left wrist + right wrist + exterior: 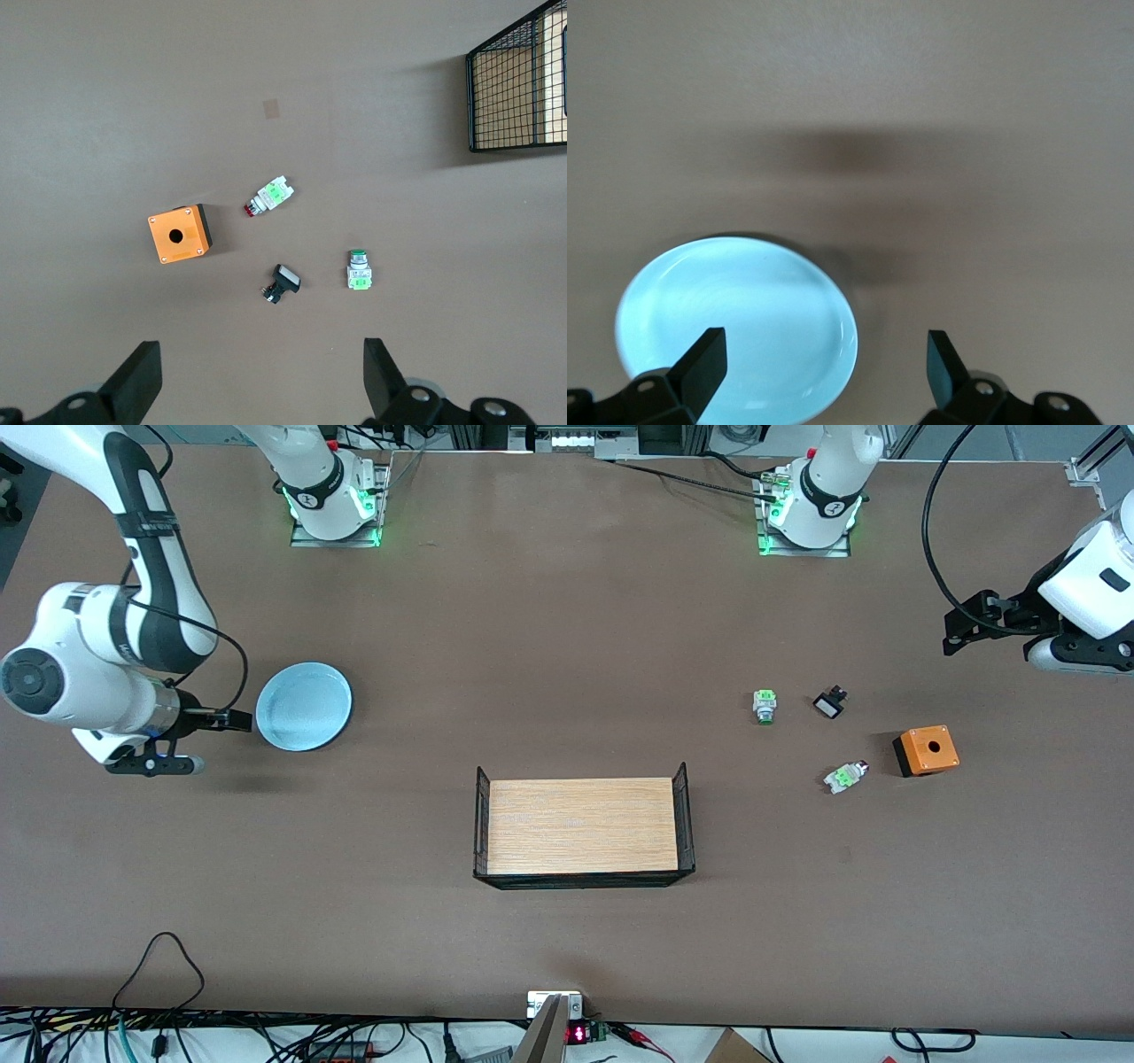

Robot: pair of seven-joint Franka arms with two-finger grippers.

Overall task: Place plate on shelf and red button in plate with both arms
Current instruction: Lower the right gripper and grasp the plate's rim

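Note:
The pale blue plate (304, 707) lies flat toward the right arm's end of the table. My right gripper (221, 741) is open beside it and low. In the right wrist view the plate (735, 323) has its rim between the open fingers of the right gripper (824, 350). The red button (845, 777) lies on its side toward the left arm's end, and shows in the left wrist view (268, 197). My left gripper (966, 627) hangs high over that end. It is open and empty in its wrist view (261, 363).
A green-capped switch (765, 707), a small black switch (830, 703) and an orange box with a hole (927, 749) lie around the red button. A wire tray with a wooden base (682, 815) stands mid-table, nearer the front camera.

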